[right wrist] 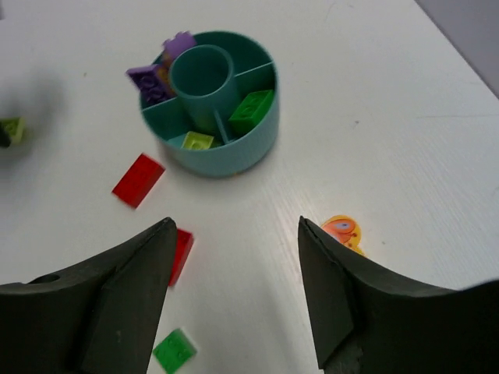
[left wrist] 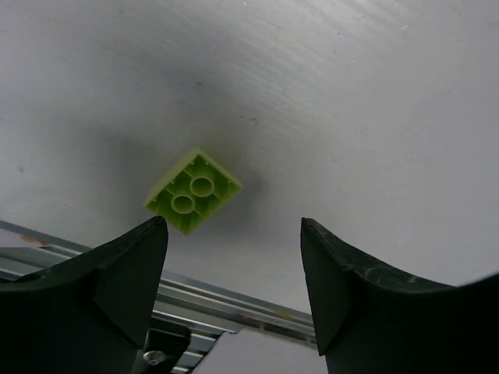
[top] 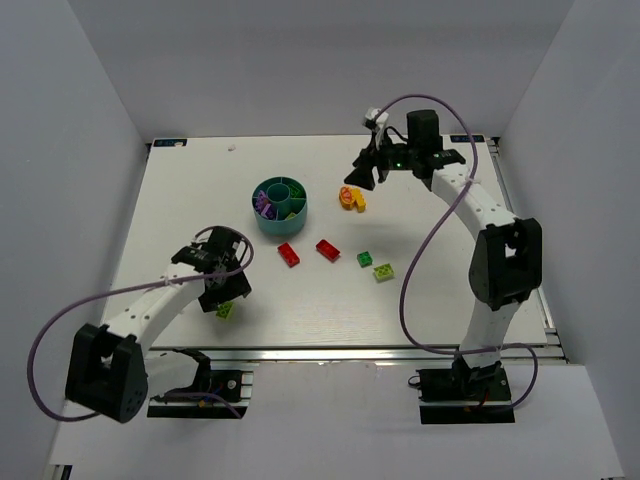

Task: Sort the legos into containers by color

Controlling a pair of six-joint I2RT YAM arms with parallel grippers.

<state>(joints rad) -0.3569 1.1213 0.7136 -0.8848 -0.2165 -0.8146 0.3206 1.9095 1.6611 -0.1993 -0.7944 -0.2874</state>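
Observation:
A lime green lego (left wrist: 193, 191) lies flat on the white table just beyond my left gripper (left wrist: 234, 226), nearer its left finger; the jaws are open and hold nothing. From above, this lego (top: 226, 310) sits at the left gripper (top: 222, 295). My right gripper (right wrist: 234, 226) hovers open and empty over the table, near an orange lego (right wrist: 343, 231). The teal bowl (right wrist: 234, 160) holds purple (right wrist: 152, 78), dark green (right wrist: 251, 107) and lime (right wrist: 197, 140) legos in separate containers. Two red legos (top: 288, 254) (top: 327, 249), a dark green one (top: 364, 259) and a lime one (top: 383, 271) lie loose.
The table's near edge with a metal rail (left wrist: 234, 300) runs just behind the left gripper. White walls enclose the table on three sides. The right arm (top: 480, 215) arches over the table's right side with its purple cable.

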